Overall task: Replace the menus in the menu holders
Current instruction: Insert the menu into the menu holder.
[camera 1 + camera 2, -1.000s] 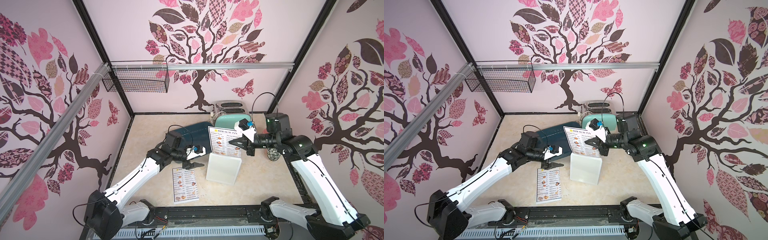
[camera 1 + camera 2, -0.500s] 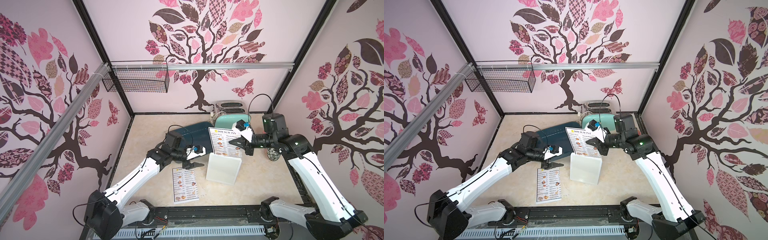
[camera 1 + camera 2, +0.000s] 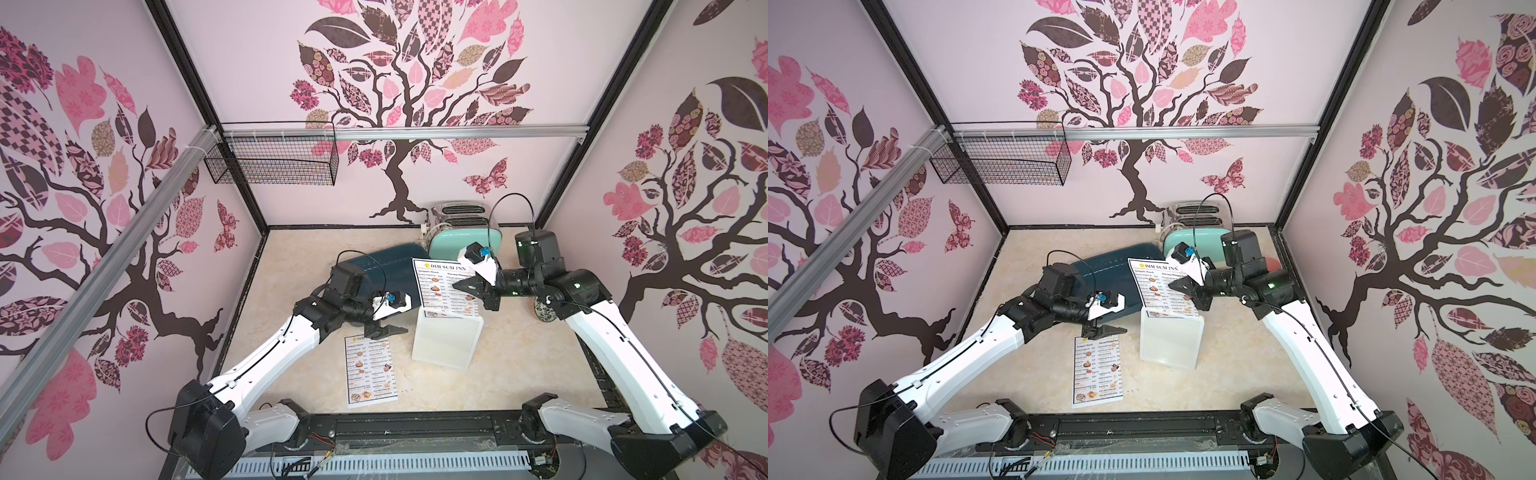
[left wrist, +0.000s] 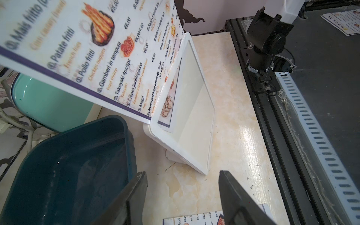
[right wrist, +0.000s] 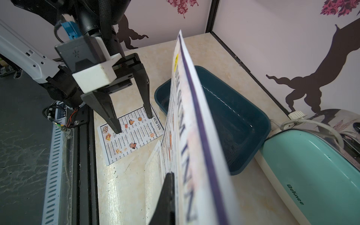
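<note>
My right gripper (image 3: 461,286) is shut on the right edge of a menu (image 3: 438,282) headed "DIM SUM INN" and holds it upright. The sheet's lower edge sits inside the top of the white menu holder (image 3: 446,345), which stands mid-table. In the left wrist view the bottom strip of that menu (image 4: 97,48) shows inside the holder's frame (image 4: 194,116). A second menu (image 3: 370,370) lies flat on the table left of the holder. My left gripper (image 3: 395,331) hangs open just above its top edge, holding nothing. In the right wrist view one finger (image 5: 167,194) presses the sheet; the other is hidden behind it.
A dark teal tray (image 3: 386,266) lies behind my left gripper. Beside it stands a mint toaster (image 3: 453,245) against the back wall. A small patterned round thing (image 3: 544,309) sits under the right arm. A wire basket (image 3: 274,160) hangs on the rail.
The right arm has shifted the held menu slightly to the left over the holder. The left arm has stayed where it was.
</note>
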### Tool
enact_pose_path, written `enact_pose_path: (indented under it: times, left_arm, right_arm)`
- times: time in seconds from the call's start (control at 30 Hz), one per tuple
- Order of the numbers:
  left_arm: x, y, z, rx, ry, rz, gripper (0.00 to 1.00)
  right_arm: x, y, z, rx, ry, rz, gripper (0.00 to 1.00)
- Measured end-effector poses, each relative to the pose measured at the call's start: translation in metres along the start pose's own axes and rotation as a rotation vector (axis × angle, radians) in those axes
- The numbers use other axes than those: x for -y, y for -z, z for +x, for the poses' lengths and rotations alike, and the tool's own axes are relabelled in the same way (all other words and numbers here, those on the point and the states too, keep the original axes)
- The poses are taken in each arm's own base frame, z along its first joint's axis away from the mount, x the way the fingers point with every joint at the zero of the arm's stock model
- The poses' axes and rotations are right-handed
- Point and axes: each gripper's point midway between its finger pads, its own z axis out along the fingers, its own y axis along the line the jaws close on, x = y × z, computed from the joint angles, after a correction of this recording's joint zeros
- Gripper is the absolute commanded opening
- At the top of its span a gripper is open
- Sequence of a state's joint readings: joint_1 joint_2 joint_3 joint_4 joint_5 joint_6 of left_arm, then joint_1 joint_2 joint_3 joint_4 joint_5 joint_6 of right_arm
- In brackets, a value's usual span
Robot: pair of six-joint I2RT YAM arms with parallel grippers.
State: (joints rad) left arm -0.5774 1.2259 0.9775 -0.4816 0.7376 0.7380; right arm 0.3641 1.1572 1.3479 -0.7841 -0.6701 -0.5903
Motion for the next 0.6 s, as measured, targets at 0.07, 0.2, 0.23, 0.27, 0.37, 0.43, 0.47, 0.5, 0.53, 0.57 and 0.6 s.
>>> enact_pose_path:
  times: [0.07, 0.2, 0.23, 0.27, 0.37, 0.43, 0.47, 0.5, 0.53, 0.57, 0.6]
  left_arm:
    - [0.0, 0.0, 0.0, -0.001, 0.0, 0.001, 0.64]
    - [0.001, 0.0, 0.001, -0.003, 0.0, 0.003, 0.64]
    - [0.001, 0.0, 0.001, -0.004, 0.001, 0.003, 0.64]
    - [0.001, 0.0, 0.001, -0.004, 0.001, 0.003, 0.64]
    - [0.001, 0.0, 0.001, -0.004, 0.001, 0.003, 0.64]
    - [0.001, 0.0, 0.001, -0.005, 0.001, 0.002, 0.64]
    - [0.001, 0.0, 0.001, -0.006, 0.001, 0.001, 0.64]
    - [0.0, 0.0, 0.001, -0.006, 0.001, 0.0, 0.64]
    - [0.0, 0.0, 0.001, -0.006, 0.001, 0.0, 0.64]
    - [0.0, 0.0, 0.001, -0.006, 0.001, 0.0, 0.64]
    - [0.001, 0.0, 0.001, -0.005, 0.0, -0.001, 0.64]
  right_arm:
    - [0.0, -0.002, 0.002, 0.0, -0.002, -0.002, 0.0]
    - [0.0, -0.009, 0.013, -0.016, -0.024, -0.012, 0.0]
    - [-0.001, -0.01, 0.016, -0.02, -0.03, -0.014, 0.0]
    - [-0.001, -0.011, 0.019, -0.021, -0.033, -0.011, 0.0]
    - [-0.002, -0.011, 0.026, -0.026, -0.042, -0.003, 0.0]
    - [-0.002, -0.01, 0.028, -0.025, -0.044, 0.009, 0.0]
    - [-0.001, -0.009, 0.029, -0.023, -0.045, 0.018, 0.0]
    - [0.0, -0.008, 0.029, -0.018, -0.045, 0.028, 0.0]
    - [0.001, -0.006, 0.029, -0.014, -0.044, 0.037, 0.0]
    - [0.001, -0.005, 0.029, -0.01, -0.045, 0.045, 0.0]
    - [0.001, -0.004, 0.029, -0.004, -0.046, 0.053, 0.0]
